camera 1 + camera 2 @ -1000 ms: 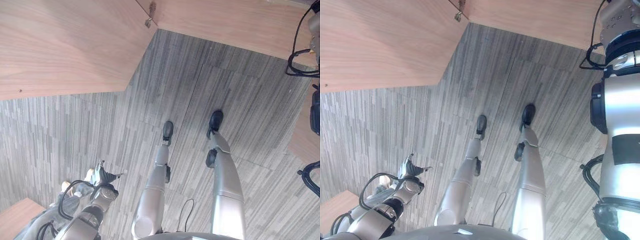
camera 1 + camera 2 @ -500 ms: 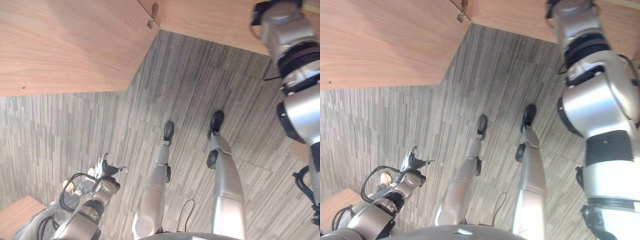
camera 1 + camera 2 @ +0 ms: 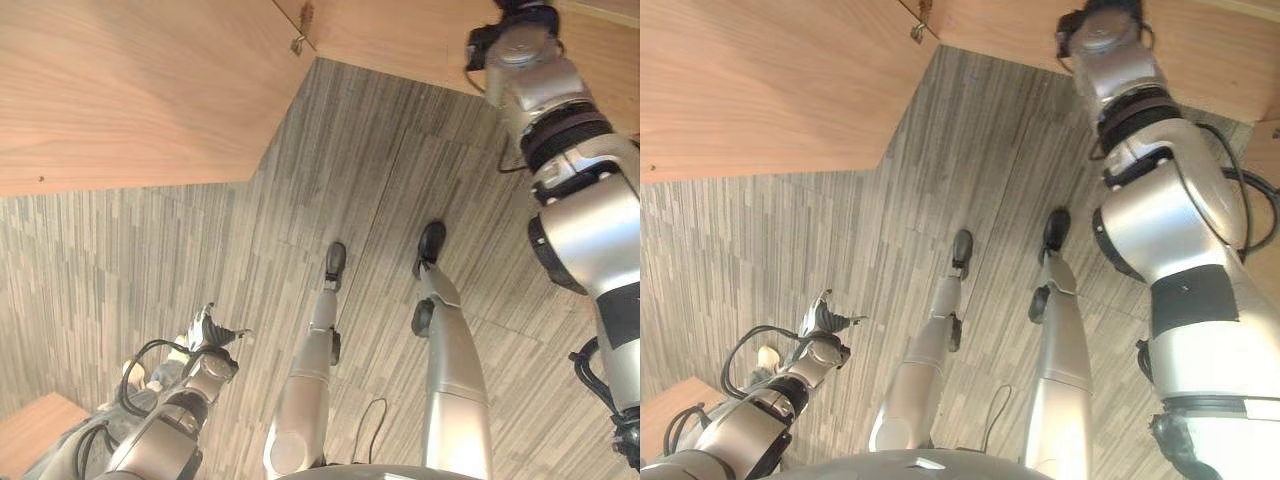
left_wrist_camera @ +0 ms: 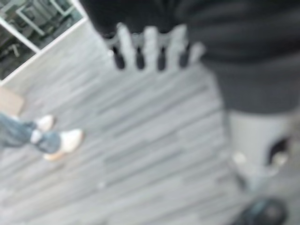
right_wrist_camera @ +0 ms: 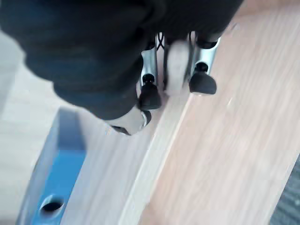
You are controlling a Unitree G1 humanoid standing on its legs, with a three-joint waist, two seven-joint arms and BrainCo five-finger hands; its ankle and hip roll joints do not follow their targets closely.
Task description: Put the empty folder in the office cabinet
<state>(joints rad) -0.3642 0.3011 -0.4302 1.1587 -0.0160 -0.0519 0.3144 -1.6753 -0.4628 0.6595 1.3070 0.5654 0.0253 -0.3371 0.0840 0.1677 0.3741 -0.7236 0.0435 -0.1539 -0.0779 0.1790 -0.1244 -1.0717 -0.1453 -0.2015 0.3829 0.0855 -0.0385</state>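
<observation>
Silver dark-tipped fingers (image 5: pixel 149 89) of the right hand (image 5: pixel 154 70) curl down over the pale edge of the light wooden office cabinet (image 5: pixel 225 140), touching the wood; whether they grip it I cannot tell. Just beside them on the wood lies the blue folder with a round finger hole (image 5: pixel 49 192), apart from the hand. The left hand (image 4: pixel 150 47) hangs low over the grey striped carpet floor (image 4: pixel 140 154), fingers straight and holding nothing. A person's light shoes (image 4: pixel 61 140) stand nearby.
</observation>
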